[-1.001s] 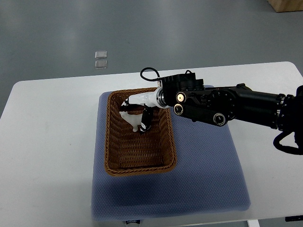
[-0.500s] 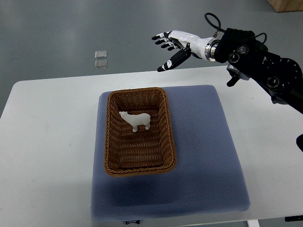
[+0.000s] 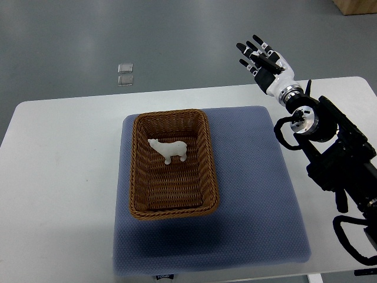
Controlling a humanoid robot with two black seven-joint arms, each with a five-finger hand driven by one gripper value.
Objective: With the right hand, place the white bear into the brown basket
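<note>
- A white bear stands upright on its feet inside the brown basket, in the half nearer the table's far edge, with open wicker floor showing on every side of it.
- The basket sits on a blue mat that covers the middle of the white table, its long sides running from the far edge toward the near edge.
- The right hand is raised over the table's far right corner, well apart from the basket, its fingers spread and straight, holding nothing.
- The black right arm runs along the table's right edge; the left arm is out of sight.
- Judged from how things lie, the placing looks complete, and the step in hand is clearing the arm away.
- To do that well, the arm should travel along the right edge rather than back across the mat, so no link clips the basket's rim.
- The fingers are best kept spread and high, since the bear stands on narrow feet and a knock to the basket could topple it.
- Two small clear squares lie on the grey floor beyond the far edge, outside the work.
</note>
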